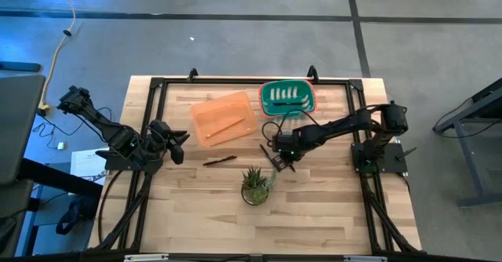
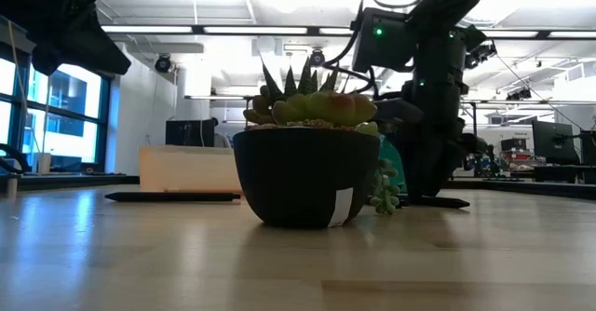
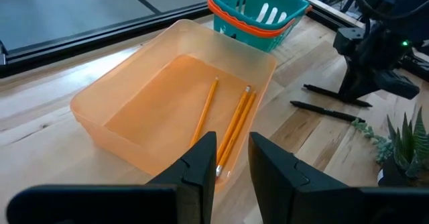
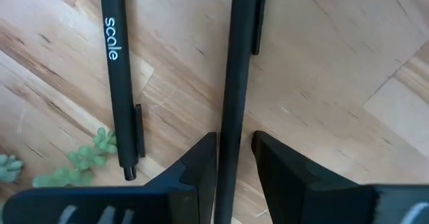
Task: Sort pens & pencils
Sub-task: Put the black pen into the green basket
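R pincer (image 4: pixel 234 158) down on table (image 4: pixel 322 63), open around a pen (image 4: pixel 239 63); L pincer (image 3: pixel 231 158) slightly spread, empty, above pencils (image 3: pixel 231 120) in tray (image 3: pixel 120 96).

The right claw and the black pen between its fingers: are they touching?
Cannot tell. In the right wrist view the pen runs between the right claw's fingers, but whether they press on it or stand just clear is not plain.
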Tool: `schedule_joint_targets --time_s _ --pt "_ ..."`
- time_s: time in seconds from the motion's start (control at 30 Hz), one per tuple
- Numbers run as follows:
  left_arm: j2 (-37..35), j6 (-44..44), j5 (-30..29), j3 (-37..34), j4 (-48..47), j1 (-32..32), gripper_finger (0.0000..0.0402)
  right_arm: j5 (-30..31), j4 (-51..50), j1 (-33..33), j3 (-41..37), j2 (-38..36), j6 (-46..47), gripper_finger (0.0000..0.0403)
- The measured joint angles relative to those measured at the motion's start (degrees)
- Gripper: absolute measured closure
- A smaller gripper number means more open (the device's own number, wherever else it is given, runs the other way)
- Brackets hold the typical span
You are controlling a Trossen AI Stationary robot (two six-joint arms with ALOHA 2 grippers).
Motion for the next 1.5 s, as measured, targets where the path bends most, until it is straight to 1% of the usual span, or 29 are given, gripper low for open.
schedule_joint_targets --time_s 0.13,0.2,0.27,0.4,0.47,0.57,0.77,1.13,1.5 --pt "0.0 -0.3 -1.1 0.0 0.0 0.0 0.0325 0.2 -1.0 0.0 0.6 0.1 -1.8 0.0307" --pt "0.0 -0.3 -1.2 0.0 0.1 0.0 0.0325 0.4 -1.2 0.0 0.6 0.1 -1.8 0.0317" --pt "0.0 -0.3 -1.2 0.0 0.1 0.0 0.0325 0.4 -1.4 0.0 0.6 0.1 -1.8 0.0335" --pt "0.0 -0.9 -1.2 0.0 0.1 0.0 0.0325 0.1 -1.6 0.0 0.6 0.1 -2.2 0.0385" --pt "0.0 -1.3 -1.4 0.0 0.1 0.0 0.0325 0.1 -1.6 0.0 0.6 0.1 -2.2 0.0394" --pt "0.0 -1.5 -1.4 0.0 0.1 0.0 0.0325 0.1 -1.6 0.0 0.6 0.1 -1.5 0.0389" --pt "0.0 -1.6 -1.4 0.0 0.2 0.0 0.0325 -0.1 -1.6 0.0 0.6 -0.4 -1.1 0.0398" --pt "0.0 -1.7 -1.4 0.0 0.2 0.0 0.0325 -1.0 -4.0 0.0 0.3 -5.5 -0.5 0.0401" --pt "0.0 -1.7 -1.6 0.0 0.2 0.0 0.0325 -2.7 -4.0 0.2 0.5 -6.8 0.4 0.0402"
